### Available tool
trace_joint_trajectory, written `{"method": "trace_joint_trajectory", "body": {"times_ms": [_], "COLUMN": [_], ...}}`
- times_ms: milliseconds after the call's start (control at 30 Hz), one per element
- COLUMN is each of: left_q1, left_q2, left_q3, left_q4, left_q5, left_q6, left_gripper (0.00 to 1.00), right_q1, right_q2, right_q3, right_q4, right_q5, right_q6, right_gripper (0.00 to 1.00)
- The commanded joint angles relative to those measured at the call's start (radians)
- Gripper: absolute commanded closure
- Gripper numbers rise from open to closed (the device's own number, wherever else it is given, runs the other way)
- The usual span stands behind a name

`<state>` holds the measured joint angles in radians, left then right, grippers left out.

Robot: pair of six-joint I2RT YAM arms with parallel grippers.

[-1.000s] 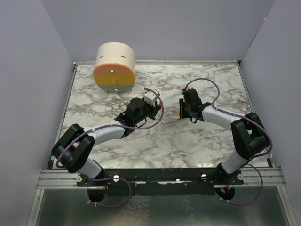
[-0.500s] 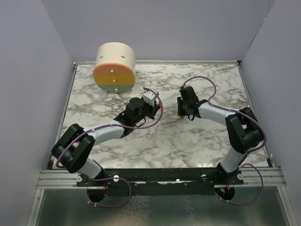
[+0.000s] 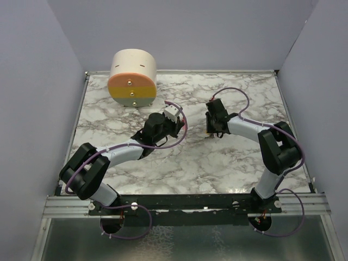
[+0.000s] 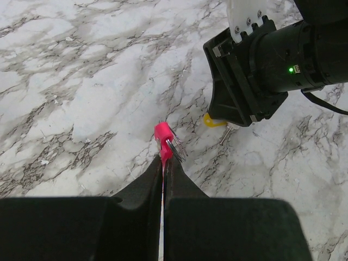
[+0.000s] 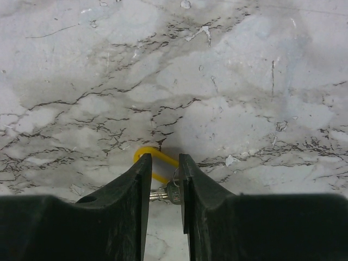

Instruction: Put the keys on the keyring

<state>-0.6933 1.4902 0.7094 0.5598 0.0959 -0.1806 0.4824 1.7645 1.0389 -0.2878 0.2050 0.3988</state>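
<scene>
The left claw (image 4: 163,166) pinches the pink strap (image 4: 162,136), its metal ring (image 4: 177,148) poking forward (probably offered for threading). The right claw (image 5: 165,161) has its fingers narrowly apart, flanking the yellow key (image 5: 145,154) low over the table (image 5: 244,81); whether they grip it is unclear.

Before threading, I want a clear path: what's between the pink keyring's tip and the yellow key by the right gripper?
Only bare marble table, shown in the left wrist view; keyring and key are apart.
</scene>
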Motion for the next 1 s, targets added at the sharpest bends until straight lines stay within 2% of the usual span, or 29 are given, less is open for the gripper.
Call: {"method": "trace_joint_trajectory", "body": {"times_ms": [0, 200, 433, 667, 967], "left_q1": [0.008, 0.009, 0.01, 0.011, 0.011], "left_q2": [-0.014, -0.009, -0.014, -0.017, -0.016], "left_q3": [-0.011, -0.011, -0.017, -0.027, -0.031], "left_q4": [0.04, 0.042, 0.044, 0.049, 0.054], "left_q5": [0.031, 0.036, 0.04, 0.042, 0.053], "left_q6": [-0.007, -0.007, -0.01, -0.017, -0.028], "left_gripper": [1.0, 1.0, 1.0, 1.0, 1.0], "right_q1": [-0.005, -0.005, -0.009, -0.008, -0.017], "right_q2": [-0.001, -0.04, -0.085, -0.227, -0.215], "right_q3": [0.018, -0.024, -0.083, -0.135, -0.108], "right_q4": [-0.041, -0.04, -0.035, 0.004, -0.023], "right_q5": [0.055, 0.073, 0.016, -0.032, -0.037], "right_q6": [0.018, 0.021, 0.028, 0.028, 0.011], "right_gripper": [0.73, 0.72, 0.71, 0.7, 0.68]}}
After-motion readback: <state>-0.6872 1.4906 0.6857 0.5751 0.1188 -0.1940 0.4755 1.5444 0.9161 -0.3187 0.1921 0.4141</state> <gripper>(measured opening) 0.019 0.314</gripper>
